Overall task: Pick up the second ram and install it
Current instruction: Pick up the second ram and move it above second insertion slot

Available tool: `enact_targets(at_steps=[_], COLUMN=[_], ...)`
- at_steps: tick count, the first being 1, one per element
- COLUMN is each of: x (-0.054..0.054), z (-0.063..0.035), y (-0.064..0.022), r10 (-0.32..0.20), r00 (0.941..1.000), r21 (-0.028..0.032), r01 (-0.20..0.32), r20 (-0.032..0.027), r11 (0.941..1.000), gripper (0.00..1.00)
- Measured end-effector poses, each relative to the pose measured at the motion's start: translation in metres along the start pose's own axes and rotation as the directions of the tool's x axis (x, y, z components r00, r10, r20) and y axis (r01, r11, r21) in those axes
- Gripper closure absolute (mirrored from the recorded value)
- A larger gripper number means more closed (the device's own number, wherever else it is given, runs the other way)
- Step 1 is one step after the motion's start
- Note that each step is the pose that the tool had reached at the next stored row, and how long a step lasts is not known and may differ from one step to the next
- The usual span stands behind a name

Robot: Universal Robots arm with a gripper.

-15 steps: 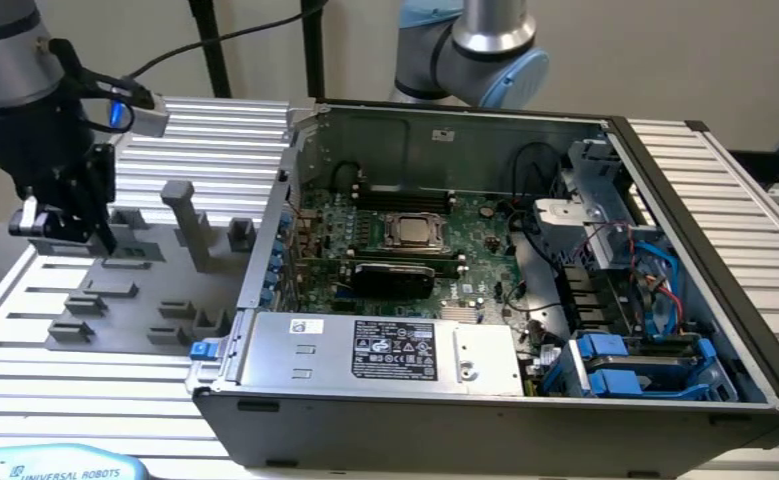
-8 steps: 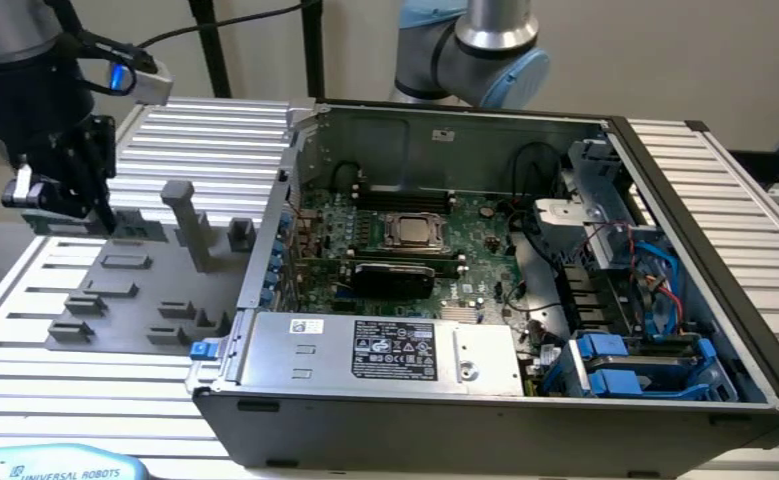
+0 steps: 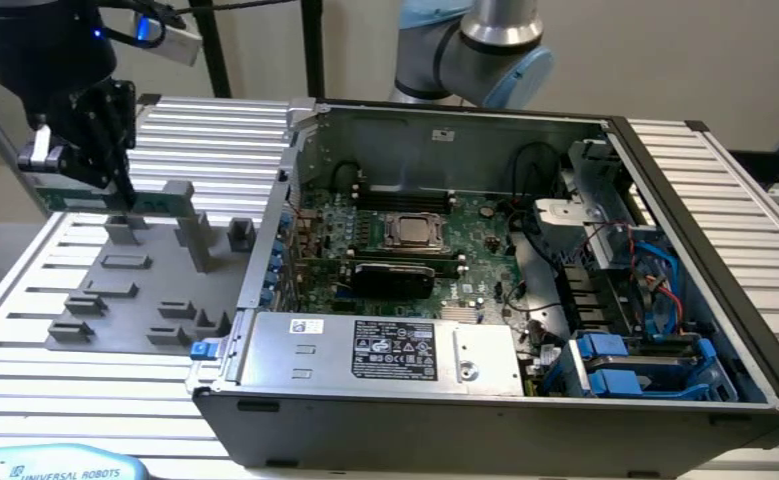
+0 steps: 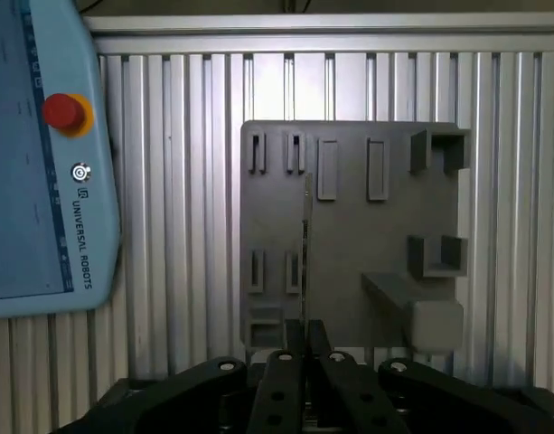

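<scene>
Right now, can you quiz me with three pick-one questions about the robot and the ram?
1. Where is the ram?
A. above the grey tray
B. lying on the floor
C. in a person's hand

2. What colour is the button on the pendant?
A. blue
B. green
C. red

3. What is the gripper doing?
A. open, holding nothing
B. shut on the ram
C. shut on a cable

Answers:
1 A: the green stick hangs over the tray.
2 C: the round button is red.
3 B: its fingers pinch the thin board.
</scene>
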State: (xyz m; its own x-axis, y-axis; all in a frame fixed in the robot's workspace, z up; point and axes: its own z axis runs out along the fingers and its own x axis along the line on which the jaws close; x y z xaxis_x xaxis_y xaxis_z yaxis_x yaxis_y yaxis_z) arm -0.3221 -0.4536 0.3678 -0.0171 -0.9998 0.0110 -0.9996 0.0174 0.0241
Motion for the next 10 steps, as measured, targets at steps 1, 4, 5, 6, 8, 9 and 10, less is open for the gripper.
enact_targets(at_steps=[1, 4, 5, 6, 8, 9, 10], x=[0.0, 0.001, 0.001, 0.001, 0.002, 0.002, 0.001], z=[-0.0047, -0.0186, -0.0233, -0.0279, -0.0366, -0.0407, -0.044], y=[-0.0045, -0.0179, -0.0222, -0.0266, -0.0354, -0.0401, -0.0445], r10=[0.0, 0.0, 0.0, 0.0, 0.0, 0.0, 0.0], r00=[1.0, 1.0, 1.0, 1.0, 1.0, 1.0, 1.0], r21=[0.0001, -0.0001, -0.0002, -0.0002, -0.0003, -0.0002, -0.0002], r01=[0.0, 0.0, 0.0, 0.0, 0.0, 0.0, 0.0], r20=[0.0009, 0.003, 0.0036, 0.0042, 0.0053, 0.006, 0.0064], r11=[1.0, 1.0, 1.0, 1.0, 1.0, 1.0, 1.0], gripper=[0.86, 0.86, 0.86, 0.86, 0.86, 0.86, 0.86])
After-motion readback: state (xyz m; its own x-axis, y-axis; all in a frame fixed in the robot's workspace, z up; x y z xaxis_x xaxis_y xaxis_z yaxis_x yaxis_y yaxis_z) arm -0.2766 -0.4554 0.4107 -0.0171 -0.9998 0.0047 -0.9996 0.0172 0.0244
